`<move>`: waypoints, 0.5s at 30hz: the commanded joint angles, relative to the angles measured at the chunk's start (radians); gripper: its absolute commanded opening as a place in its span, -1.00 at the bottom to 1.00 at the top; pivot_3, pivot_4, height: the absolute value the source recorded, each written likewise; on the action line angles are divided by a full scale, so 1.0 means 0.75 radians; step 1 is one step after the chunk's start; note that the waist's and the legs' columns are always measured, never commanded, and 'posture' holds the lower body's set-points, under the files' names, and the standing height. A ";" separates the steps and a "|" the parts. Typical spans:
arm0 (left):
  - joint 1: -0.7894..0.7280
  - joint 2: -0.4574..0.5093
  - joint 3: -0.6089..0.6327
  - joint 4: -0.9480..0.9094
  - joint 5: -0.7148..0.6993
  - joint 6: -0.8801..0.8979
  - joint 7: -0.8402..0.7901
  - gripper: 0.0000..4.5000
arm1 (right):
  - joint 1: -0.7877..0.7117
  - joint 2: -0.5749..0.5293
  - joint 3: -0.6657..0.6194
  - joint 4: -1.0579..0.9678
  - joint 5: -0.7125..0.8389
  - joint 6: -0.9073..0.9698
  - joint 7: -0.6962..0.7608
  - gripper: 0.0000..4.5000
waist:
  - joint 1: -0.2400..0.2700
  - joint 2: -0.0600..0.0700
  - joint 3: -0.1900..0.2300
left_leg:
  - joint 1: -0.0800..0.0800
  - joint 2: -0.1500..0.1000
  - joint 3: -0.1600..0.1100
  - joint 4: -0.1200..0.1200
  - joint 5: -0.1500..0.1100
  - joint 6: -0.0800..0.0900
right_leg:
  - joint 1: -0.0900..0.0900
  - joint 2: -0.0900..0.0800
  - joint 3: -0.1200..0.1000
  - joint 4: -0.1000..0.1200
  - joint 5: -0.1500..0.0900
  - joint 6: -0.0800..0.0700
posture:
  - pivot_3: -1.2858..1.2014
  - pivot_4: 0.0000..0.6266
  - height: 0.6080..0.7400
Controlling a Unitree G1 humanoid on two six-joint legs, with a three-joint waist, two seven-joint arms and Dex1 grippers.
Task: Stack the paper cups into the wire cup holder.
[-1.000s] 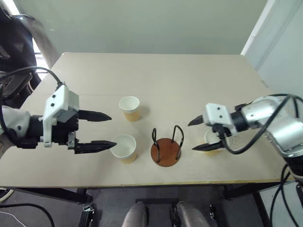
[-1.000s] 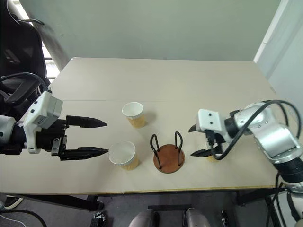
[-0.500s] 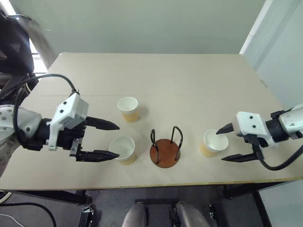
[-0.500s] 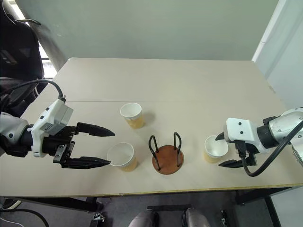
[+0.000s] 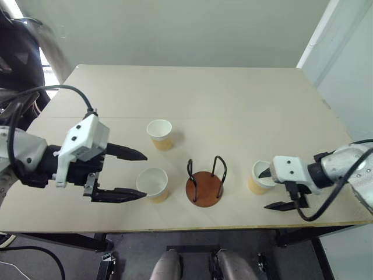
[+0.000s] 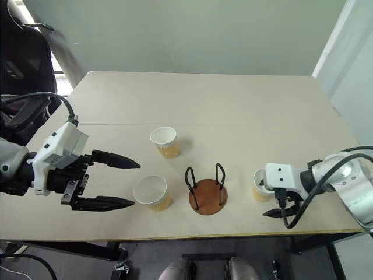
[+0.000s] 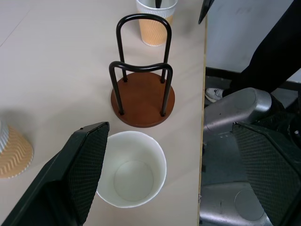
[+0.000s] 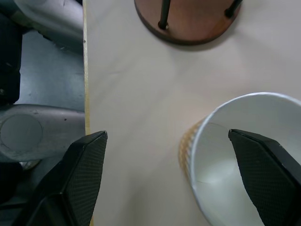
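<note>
on the counter [image 5: 233, 99] the wire cup holder [image 5: 204, 186] stands empty, so no stacking is done. our three paper cups [image 5: 152, 184] sit around it. our left pincer [image 5: 135, 174] gapes beside one; our right pincer [image 5: 269, 189] straddles another, one finger inside, not yet clamped.

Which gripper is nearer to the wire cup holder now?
Right, slightly. The left gripper straddles a cup beside the wire cup holder; the right gripper straddles the cup on its other side.
</note>
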 commanded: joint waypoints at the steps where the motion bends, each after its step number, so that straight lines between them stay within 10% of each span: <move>1: 0.003 0.013 0.061 -0.033 -0.022 0.012 0.017 1.00 | -0.036 0.006 0.010 0.021 -0.043 -0.043 0.000 0.48 | 0.000 0.000 0.000 | 0.000 0.000 0.000 0.000 0.000 0.000 | 0.000 0.000 0.000 0.000 0.000 0.000 | 0.03 -0.52 1.00; 10: -0.018 -0.037 0.143 -0.022 -0.078 0.013 0.063 1.00 | -0.057 0.014 0.015 0.059 -0.070 -0.083 0.030 -0.99 | 0.000 0.000 0.000 | 0.000 0.000 0.000 0.000 0.000 0.000 | 0.000 0.000 0.000 0.000 0.000 0.000 | 0.03 -0.52 1.00; 15: 0.012 -0.110 0.300 -0.017 -0.222 0.066 0.087 1.00 | -0.067 0.021 0.017 0.070 -0.079 -0.090 0.039 -0.99 | 0.000 0.000 0.000 | 0.001 0.000 0.000 0.000 0.000 0.000 | 0.001 0.000 0.000 0.001 0.000 0.000 | 0.03 -0.52 1.00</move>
